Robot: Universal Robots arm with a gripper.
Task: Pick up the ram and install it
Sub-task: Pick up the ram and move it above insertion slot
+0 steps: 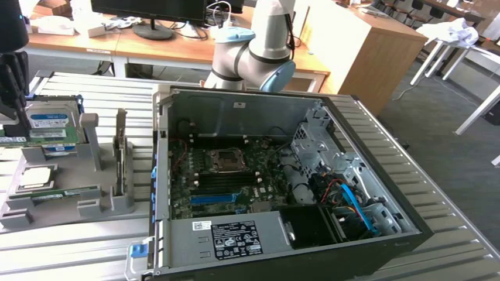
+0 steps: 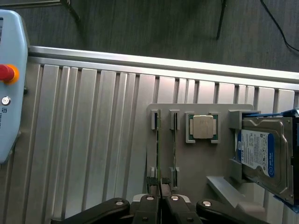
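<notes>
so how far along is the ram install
Done: the ram stick is out of the grey holder; the motherboard's memory slots look empty. In hand: the gripper is shut on a ram stick lifted clear above the grey holder. Left: getting it into the computer case.

Even, bright indoor light; glare on table rail [image 2: 140, 63]; computer case [image 1: 234, 114] interior dim, perhaps shadowed.

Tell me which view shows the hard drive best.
The wrist view: the hard drive turns its broad face and blue-and-white label toward the camera as it sits in the grey holder. The exterior view shows it at a slant, near the exterior view's left edge.
</notes>
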